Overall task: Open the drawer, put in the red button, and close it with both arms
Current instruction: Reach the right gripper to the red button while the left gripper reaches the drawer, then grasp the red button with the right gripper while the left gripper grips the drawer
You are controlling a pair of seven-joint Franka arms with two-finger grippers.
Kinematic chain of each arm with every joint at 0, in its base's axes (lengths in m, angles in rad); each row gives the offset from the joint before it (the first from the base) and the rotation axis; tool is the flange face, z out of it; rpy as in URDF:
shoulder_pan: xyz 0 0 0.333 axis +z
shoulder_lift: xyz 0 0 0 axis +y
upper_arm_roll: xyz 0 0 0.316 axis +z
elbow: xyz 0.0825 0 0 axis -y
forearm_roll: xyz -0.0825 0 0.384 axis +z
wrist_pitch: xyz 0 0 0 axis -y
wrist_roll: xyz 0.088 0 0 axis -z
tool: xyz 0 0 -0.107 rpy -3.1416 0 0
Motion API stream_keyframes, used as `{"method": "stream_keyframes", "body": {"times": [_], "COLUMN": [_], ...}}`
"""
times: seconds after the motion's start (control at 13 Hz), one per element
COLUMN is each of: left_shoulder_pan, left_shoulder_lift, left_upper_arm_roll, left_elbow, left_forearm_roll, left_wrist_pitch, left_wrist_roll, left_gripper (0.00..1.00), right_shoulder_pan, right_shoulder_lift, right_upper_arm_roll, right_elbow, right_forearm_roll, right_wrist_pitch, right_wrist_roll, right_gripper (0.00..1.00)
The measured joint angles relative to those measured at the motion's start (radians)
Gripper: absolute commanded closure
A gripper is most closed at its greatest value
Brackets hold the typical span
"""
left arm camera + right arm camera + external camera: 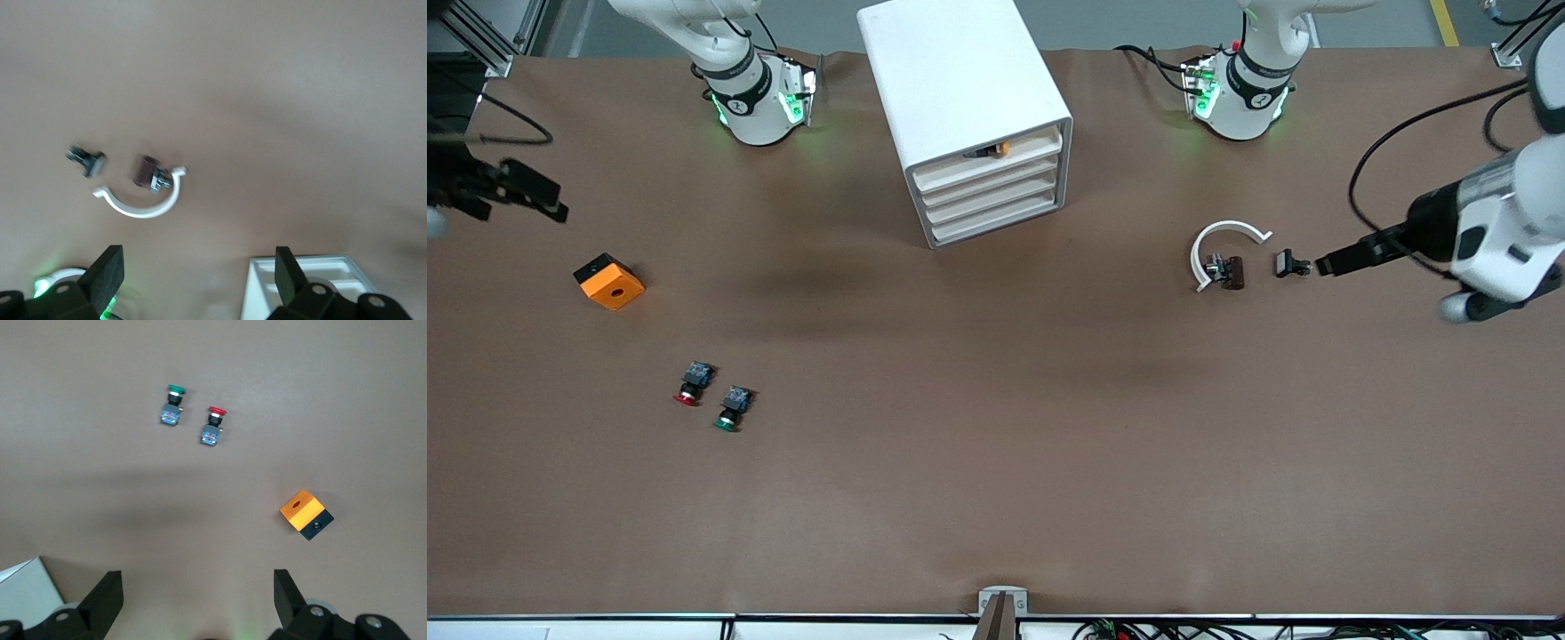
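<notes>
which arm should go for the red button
Right. The red button lies toward the right arm's end of the table, and the open right gripper is up at that end. The open left gripper is by the white ring.

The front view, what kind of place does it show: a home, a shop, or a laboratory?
Most likely a robotics lab bench. Two white arms are mounted on a brown-covered table, with cables along its edges, and staged test parts lie on it: a drawer cabinet, a red button and an orange box.
</notes>
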Motion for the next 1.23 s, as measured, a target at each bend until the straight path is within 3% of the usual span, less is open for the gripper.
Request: {"method": "stream_keyframes", "body": {"times": [0.23, 0.46, 1.23], "left_shoulder_pan": [-0.04, -0.109, -0.356], "left_shoulder_lift": [0.09, 0.161, 0.406], "left_upper_arm_roll": [-0.003, -0.006, -0.011], "left_elbow": [0.001, 0.003, 0.023], "left_forearm_roll": [-0.113, -0.195, -0.402], "left_wrist_pitch": [0.011, 0.071, 0.312], "left_wrist_roll": [-0.144, -0.364, -1.171], "left_gripper": [0.0, 0.0, 0.0], "right_shoulder_pan": [-0.036, -0.039, -0.04], "right_shoulder_lift": [0.038, 0.098, 0.432], "right_upper_arm_roll": [-0.002, 0.001, 0.004], "right_elbow": [-0.138, -0.201, -0.212], "right_forearm_roll": [0.001, 0.002, 0.016], "right_wrist_pitch": [0.151, 0.226, 0.548], "right_wrist_roll": [0.019, 0.113, 0.152], "right_gripper": [0.0, 0.0, 0.0]}}
